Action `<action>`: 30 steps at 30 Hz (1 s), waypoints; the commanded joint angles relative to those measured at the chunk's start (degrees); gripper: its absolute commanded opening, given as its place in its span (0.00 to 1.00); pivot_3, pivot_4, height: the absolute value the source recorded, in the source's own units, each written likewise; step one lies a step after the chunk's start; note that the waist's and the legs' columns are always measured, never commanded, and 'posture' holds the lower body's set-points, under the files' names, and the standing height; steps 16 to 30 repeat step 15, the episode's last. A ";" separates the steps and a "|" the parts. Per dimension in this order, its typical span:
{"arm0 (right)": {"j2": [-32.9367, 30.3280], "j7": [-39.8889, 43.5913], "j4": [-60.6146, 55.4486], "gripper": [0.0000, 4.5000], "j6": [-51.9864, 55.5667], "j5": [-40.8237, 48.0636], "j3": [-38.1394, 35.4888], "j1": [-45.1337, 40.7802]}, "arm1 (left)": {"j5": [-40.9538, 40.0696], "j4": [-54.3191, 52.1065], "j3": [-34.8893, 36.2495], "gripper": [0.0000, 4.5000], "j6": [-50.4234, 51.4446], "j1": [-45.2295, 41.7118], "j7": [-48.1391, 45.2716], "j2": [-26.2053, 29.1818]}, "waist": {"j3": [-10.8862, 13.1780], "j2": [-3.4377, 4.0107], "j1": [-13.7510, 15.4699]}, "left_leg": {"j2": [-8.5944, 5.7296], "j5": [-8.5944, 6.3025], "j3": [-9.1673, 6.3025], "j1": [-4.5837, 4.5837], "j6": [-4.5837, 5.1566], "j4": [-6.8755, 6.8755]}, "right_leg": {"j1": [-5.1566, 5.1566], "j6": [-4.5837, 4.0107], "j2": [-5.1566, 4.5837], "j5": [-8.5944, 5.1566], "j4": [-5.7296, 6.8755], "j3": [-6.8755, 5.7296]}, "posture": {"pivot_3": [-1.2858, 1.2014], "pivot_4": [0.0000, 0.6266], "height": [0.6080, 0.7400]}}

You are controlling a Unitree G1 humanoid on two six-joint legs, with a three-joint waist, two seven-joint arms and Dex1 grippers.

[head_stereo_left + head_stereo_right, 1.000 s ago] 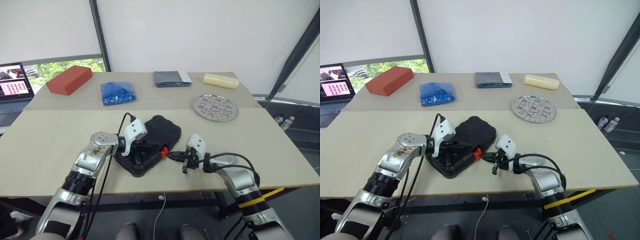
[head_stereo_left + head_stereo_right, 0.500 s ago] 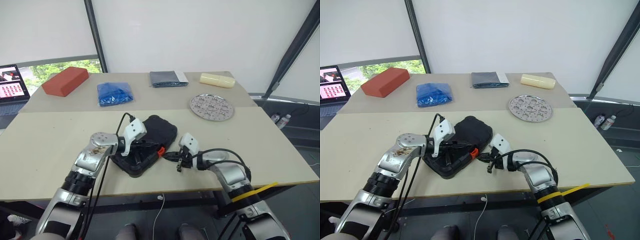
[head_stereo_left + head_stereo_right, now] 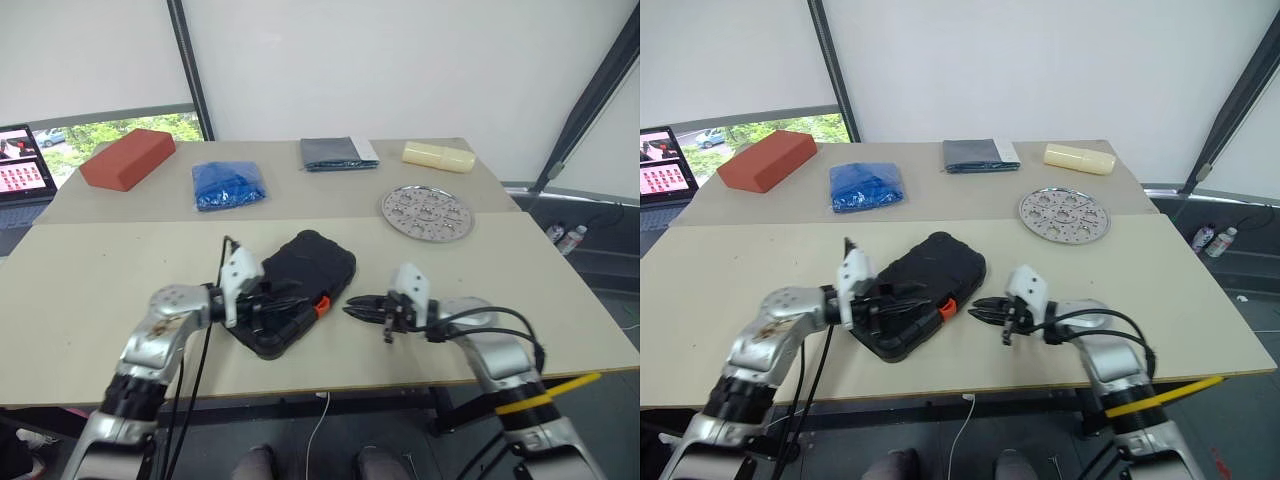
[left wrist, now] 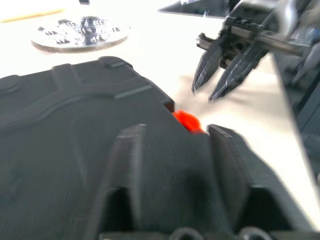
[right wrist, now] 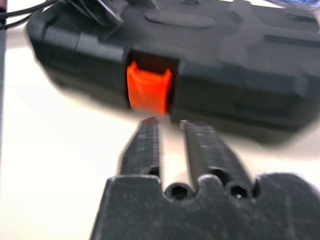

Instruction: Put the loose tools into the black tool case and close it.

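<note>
The black tool case (image 3: 305,268) lies shut near the table's front edge, its orange latch (image 3: 322,305) facing my right arm. My left gripper (image 3: 288,304) hovers over the case's near-left end, its fingers (image 4: 131,150) spread apart above the lid, open and holding nothing. My right gripper (image 3: 352,309) points at the latch (image 5: 148,92) from a short way to the right, clear of the case. A narrow gap shows between its fingertips (image 5: 148,131) with nothing in it. The loose tools are out of view.
Along the back of the table lie a red block (image 3: 127,158), a blue bag (image 3: 230,185), a folded grey cloth (image 3: 338,153) and a pale yellow roll (image 3: 438,156). A round perforated metal plate (image 3: 427,212) sits right of centre. A laptop (image 3: 25,165) stands at the far left.
Both grippers have opened. The left one has drawn back leftward along the case lid, and the right one has pulled away to the right from the latch. The case stays shut.
</note>
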 commanded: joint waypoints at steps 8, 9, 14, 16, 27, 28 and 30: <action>-7.58 11.94 13.25 0.99 -23.09 5.54 -10.22 0.01 | 6.26 0.20 20.41 1.00 -13.18 23.64 6.09 11.23 | 0.85 -0.52 0.39 | -0.04 -0.25 0.09 -0.11 -0.38 0.03 | -0.01 0.06 -0.15 -0.43 -0.26 0.00 | 0.52 0.24 1.00; -7.91 12.68 14.50 0.99 -23.04 6.14 -10.56 -0.41 | 6.15 0.47 21.66 1.00 -13.88 25.60 6.36 11.43 | 0.92 -0.56 0.40 | -0.07 -0.27 0.17 -0.11 -0.41 0.03 | -0.02 0.03 -0.26 -0.41 -0.28 0.00 | 0.52 0.24 1.00; -8.77 13.07 21.39 0.99 -30.39 4.07 -11.51 -2.43 | 5.09 -1.02 24.08 1.00 -13.96 29.32 9.53 10.15 | 1.11 -0.60 1.34 | -0.08 -0.33 0.33 -0.11 -0.52 0.03 | -0.37 -0.06 -0.51 -0.36 -0.26 -0.24 | 0.52 0.24 1.00; -8.96 12.97 22.21 0.99 -30.85 3.98 -11.61 -2.50 | 4.48 -1.63 24.27 1.00 -13.30 29.62 10.14 9.68 | 1.11 -0.60 1.34 | -0.09 -0.35 0.44 -0.12 -0.55 0.03 | -0.44 -0.07 -0.62 -0.33 -0.26 -0.24 | 0.52 0.24 1.00; -8.96 12.97 22.21 0.99 -30.85 3.98 -11.61 -2.50 | 4.48 -1.63 24.27 1.00 -13.30 29.62 10.14 9.68 | 1.11 -0.60 1.34 | -0.09 -0.35 0.44 -0.12 -0.55 0.03 | -0.44 -0.07 -0.62 -0.33 -0.26 -0.24 | 0.52 0.24 1.00; -8.96 12.97 22.21 0.99 -30.85 3.98 -11.61 -2.50 | 4.48 -1.63 24.27 1.00 -13.30 29.62 10.14 9.68 | 1.11 -0.60 1.34 | -0.09 -0.35 0.44 -0.12 -0.55 0.03 | -0.44 -0.07 -0.62 -0.33 -0.26 -0.24 | 0.52 0.24 1.00; -8.96 12.97 22.21 0.99 -30.85 3.98 -11.61 -2.50 | 4.48 -1.63 24.27 1.00 -13.30 29.62 10.14 9.68 | 1.11 -0.60 1.34 | -0.09 -0.35 0.44 -0.12 -0.55 0.03 | -0.44 -0.07 -0.62 -0.33 -0.26 -0.24 | 0.52 0.24 1.00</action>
